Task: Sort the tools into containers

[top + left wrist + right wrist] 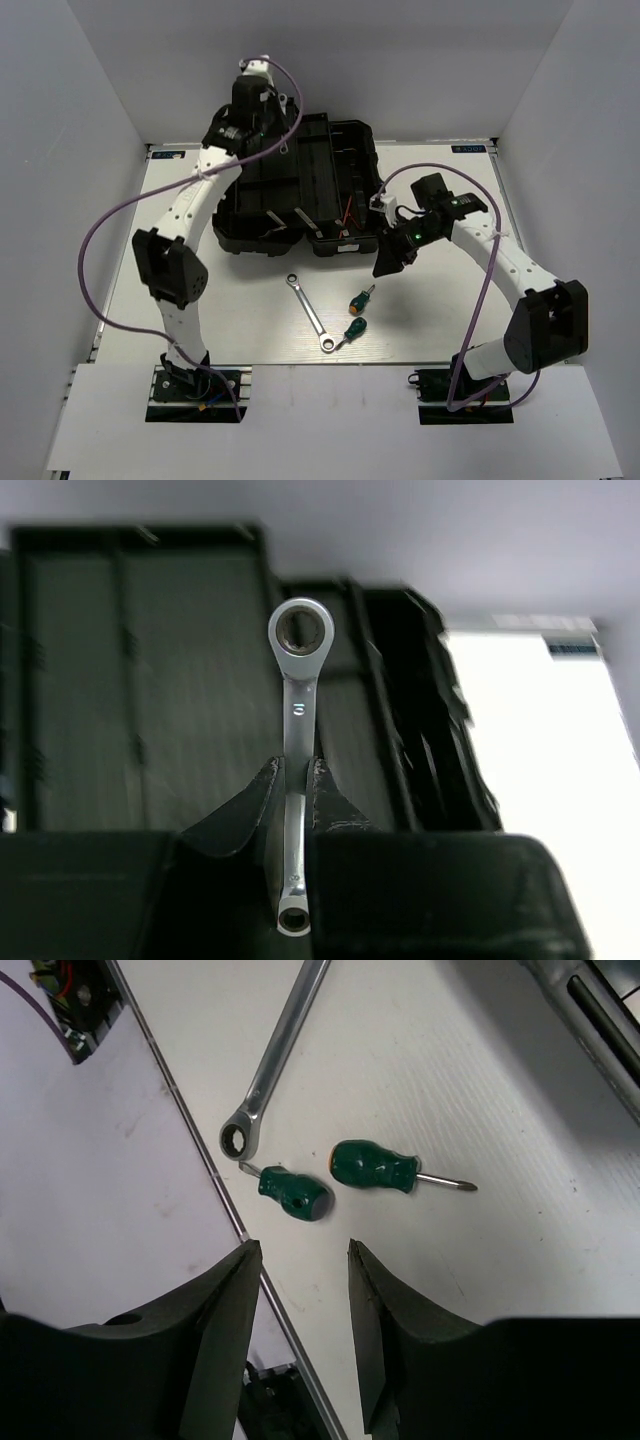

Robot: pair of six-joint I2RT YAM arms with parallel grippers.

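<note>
The sorting looks barely under way. The left end effector (295, 772) is clamped narrowly on the shank of a silver metal ring-ended wrench (298, 640), hanging above the open black plastic toolbox (345, 140), not yet released. The right end effector (300, 1265) stands half open and empty over the white counter (480, 1080), where a second silver wrench (283, 1050) and two stubby green-handled screwdrivers (295, 1193) (375, 1165) lie unsorted. Hex keys cannot be made out.
</note>
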